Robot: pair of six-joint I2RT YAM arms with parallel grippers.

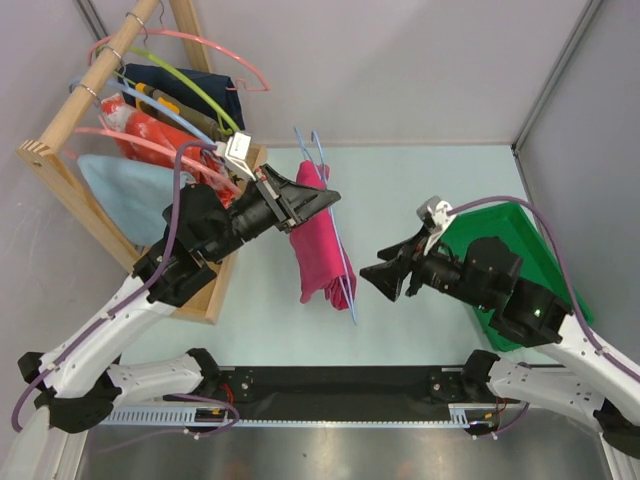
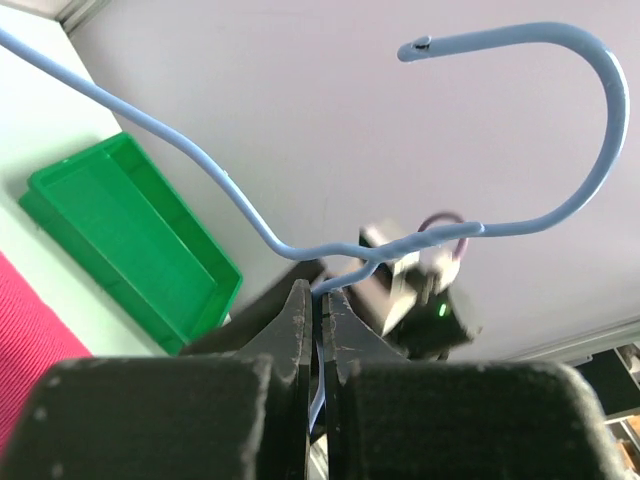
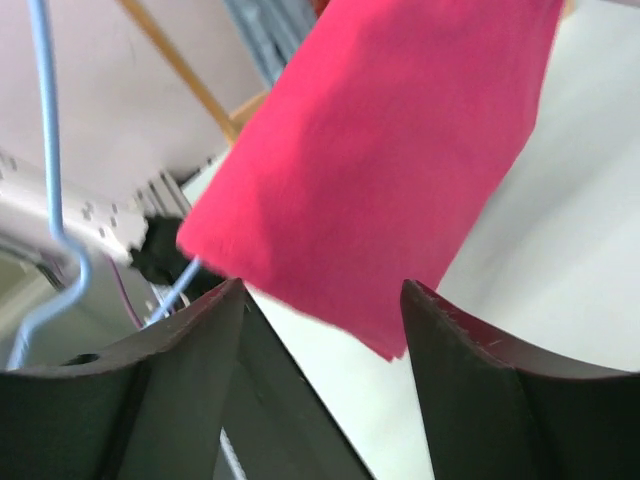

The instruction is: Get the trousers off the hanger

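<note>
Right gripper (image 3: 322, 295): jaws wide, empty, facing trousers (image 3: 390, 150) edge; close deep on cloth, pull clear. Left gripper (image 2: 320, 300): pinching hanger (image 2: 232, 182) neck; hold steady.

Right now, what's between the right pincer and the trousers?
In the top view, just bare table and the hanger wire edging the trousers; nothing else.

Pale grey walls (image 1: 400, 70), light mint tabletop (image 1: 420, 190), wooden garment rack (image 1: 40, 155) at far left, green tray (image 1: 548, 262) at right, even diffuse lighting
</note>
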